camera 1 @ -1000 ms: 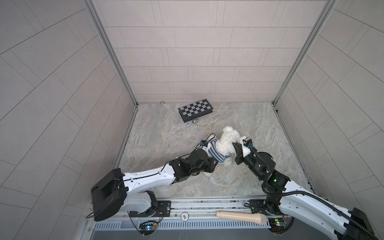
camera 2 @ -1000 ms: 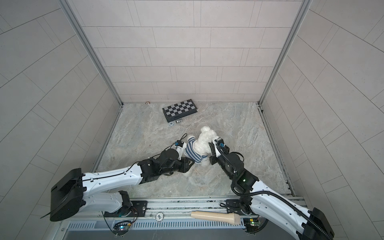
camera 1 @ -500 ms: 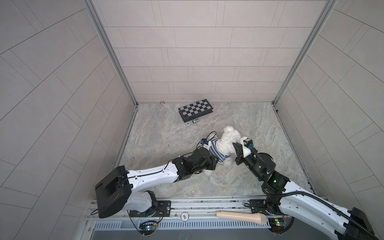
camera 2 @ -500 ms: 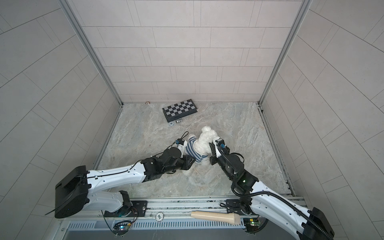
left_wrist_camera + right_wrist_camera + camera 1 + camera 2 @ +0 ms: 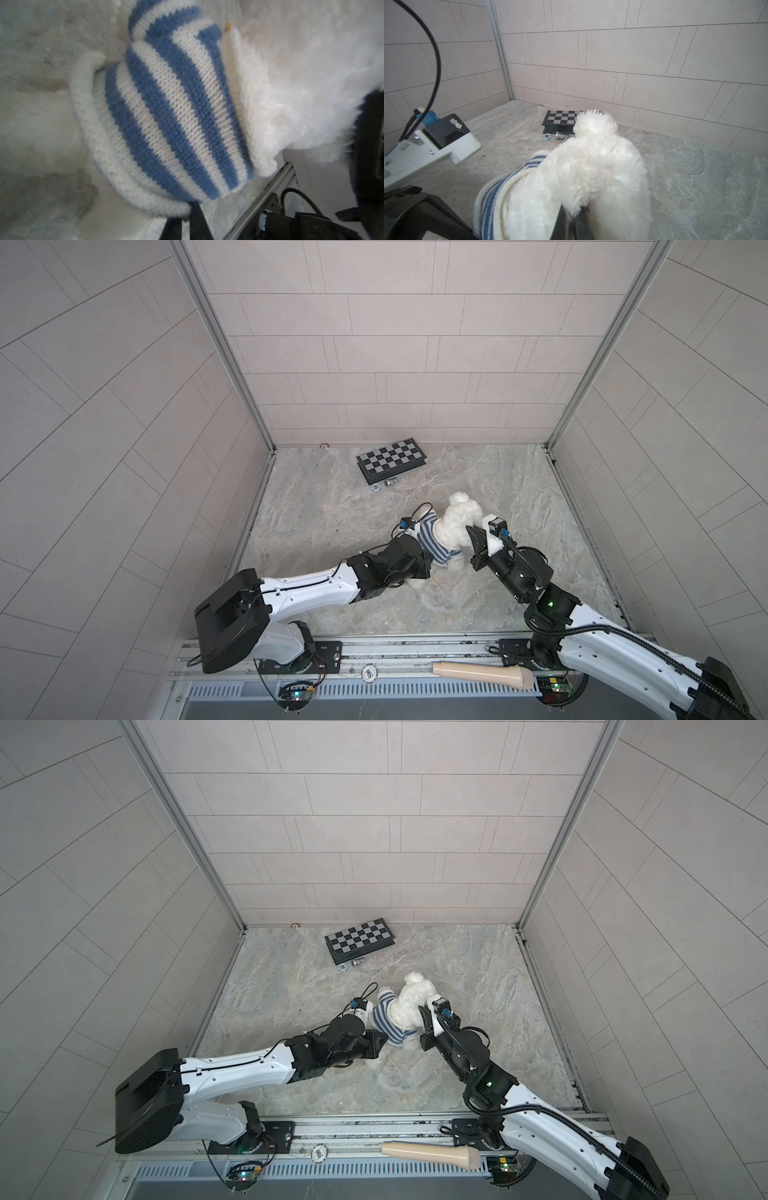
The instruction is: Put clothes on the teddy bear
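Left wrist cam: left gripper (image 5: 186,217) nips shirt (image 5: 166,114) hem — right wrist: right gripper (image 5: 572,218) nips teddy bear (image 5: 591,166).

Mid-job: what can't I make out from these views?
- Face of the teddy bear: unseen in every view, only fur.
- Its legs: in both top views, mostly covered by the left arm.
- Left end effector: hidden under its own wrist from above; left wrist view blurred, cut by frame edge.
- Right end effector: fur buries what it pinches, right wrist view.

Chessboard (image 5: 390,458), with poker chip (image 5: 376,488) and silver chess piece (image 5: 391,482) just beside it.
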